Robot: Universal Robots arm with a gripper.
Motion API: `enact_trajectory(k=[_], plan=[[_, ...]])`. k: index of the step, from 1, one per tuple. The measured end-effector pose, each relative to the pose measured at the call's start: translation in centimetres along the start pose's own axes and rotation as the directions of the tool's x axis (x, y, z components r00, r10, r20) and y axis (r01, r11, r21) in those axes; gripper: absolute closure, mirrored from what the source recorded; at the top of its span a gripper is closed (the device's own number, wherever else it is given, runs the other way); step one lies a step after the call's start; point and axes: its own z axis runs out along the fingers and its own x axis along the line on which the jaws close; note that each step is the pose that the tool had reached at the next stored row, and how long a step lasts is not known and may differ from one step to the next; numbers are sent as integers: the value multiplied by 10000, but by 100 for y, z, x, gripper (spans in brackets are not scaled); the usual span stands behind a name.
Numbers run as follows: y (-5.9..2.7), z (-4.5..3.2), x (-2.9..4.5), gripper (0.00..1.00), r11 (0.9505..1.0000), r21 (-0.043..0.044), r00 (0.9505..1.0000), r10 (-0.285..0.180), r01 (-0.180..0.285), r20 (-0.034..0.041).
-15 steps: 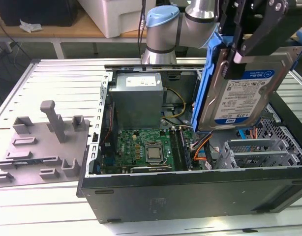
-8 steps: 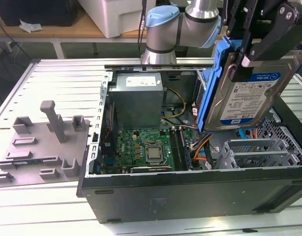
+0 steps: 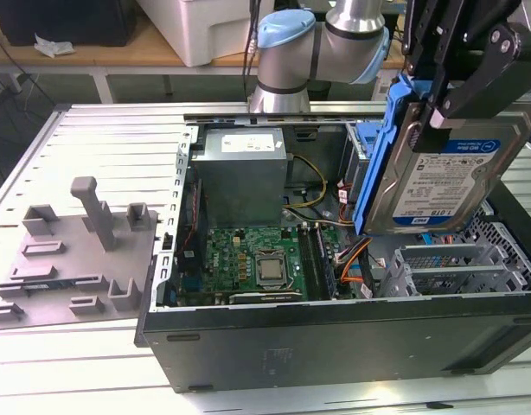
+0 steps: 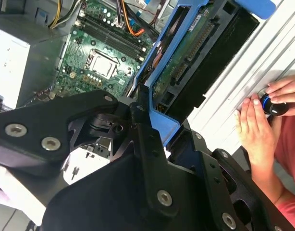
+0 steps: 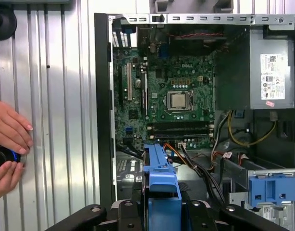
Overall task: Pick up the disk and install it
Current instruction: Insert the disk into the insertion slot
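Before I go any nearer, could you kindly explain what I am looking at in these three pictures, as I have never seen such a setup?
The grey and light-blue jointed tube in the exterior view is a robot arm; the black claw at its end is its hand. That picture comes from a camera standing off the arm. The two wrist views come from cameras riding on the arm. On the metal table lies an open computer case with its green circuit board showing, and at the exterior view's left a grey plastic block. The hand is shut on the disk, a silver drive in a blue frame, held in the air above the case. In both wrist views a person's hands rest on the table beside the case.
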Motion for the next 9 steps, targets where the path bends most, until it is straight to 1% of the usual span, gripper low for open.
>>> enact_trajectory(k=[4, 7, 9], plan=[[-73, 27, -7, 63, 10000, 2, 10000, 61, -61, 2], [-140, 37, -10, 63, 9999, -6, 9999, -123, 123, 0], [-165, 42, -10, 63, 9998, -12, 9998, -203, 203, 3]])
